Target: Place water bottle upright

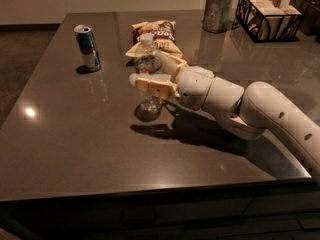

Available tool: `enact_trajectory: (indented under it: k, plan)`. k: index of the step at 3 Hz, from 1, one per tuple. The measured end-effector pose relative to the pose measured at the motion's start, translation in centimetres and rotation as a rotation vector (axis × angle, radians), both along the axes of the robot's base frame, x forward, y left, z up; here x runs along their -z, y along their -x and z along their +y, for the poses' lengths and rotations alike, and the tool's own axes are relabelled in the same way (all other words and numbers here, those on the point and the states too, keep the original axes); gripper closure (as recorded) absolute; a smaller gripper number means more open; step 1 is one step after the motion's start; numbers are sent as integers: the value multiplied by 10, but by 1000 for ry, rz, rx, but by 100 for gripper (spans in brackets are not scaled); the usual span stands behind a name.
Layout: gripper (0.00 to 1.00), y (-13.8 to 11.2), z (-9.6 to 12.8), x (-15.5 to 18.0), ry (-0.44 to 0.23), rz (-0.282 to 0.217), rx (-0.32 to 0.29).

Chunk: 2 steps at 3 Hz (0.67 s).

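The water bottle (148, 64), clear and ribbed with a white cap, stands upright on the dark table (75, 144), its base resting on the surface. My gripper (146, 73) reaches in from the right and is open around the bottle's middle. One pale finger (152, 86) crosses in front of the bottle and the other lies behind it. The white arm (260, 109) stretches off to the lower right.
A blue and silver drink can (87, 47) stands at the left rear. Chip bags (155, 34) lie just behind the bottle. A metal cup (218, 11) and a wire basket (270, 14) stand at the back right. The table's front edge runs below the arm.
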<state>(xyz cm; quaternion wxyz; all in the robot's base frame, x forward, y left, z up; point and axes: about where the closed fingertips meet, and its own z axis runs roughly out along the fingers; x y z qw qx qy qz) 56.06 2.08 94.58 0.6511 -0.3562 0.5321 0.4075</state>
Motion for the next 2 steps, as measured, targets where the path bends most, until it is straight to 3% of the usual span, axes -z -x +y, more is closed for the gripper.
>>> enact_trajectory:
  k: [2]
  plan:
    - [0, 1, 2, -1, 0, -1, -3]
